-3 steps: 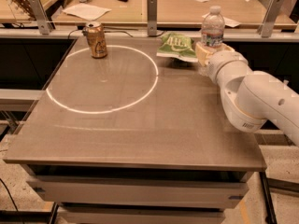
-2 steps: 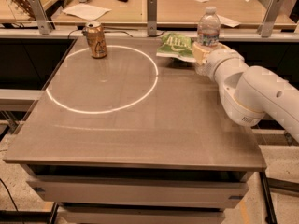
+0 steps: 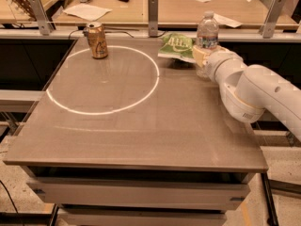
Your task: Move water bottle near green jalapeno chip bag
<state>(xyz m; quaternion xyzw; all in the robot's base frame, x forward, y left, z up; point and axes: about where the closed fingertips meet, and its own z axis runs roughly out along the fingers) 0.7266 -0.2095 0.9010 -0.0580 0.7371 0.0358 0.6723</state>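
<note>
The water bottle (image 3: pixel 207 32), clear with a white cap and a label band, stands upright at the table's back right. Its lower part is hidden behind my gripper (image 3: pixel 202 56), which is shut on the bottle near its base. The white arm reaches in from the right. The green jalapeno chip bag (image 3: pixel 176 45) lies flat on the table just left of the bottle and gripper, touching or nearly touching them.
A gold-brown drink can (image 3: pixel 97 40) stands at the back left, on the edge of a white circle (image 3: pixel 61 105) marked on the brown table (image 3: pixel 141 135). Metal posts (image 3: pixel 152 16) and a bench with papers (image 3: pixel 87 11) run behind the table.
My gripper and the bottle have shifted a little to the left, closer to the chip bag. The can and the bag have not moved.
</note>
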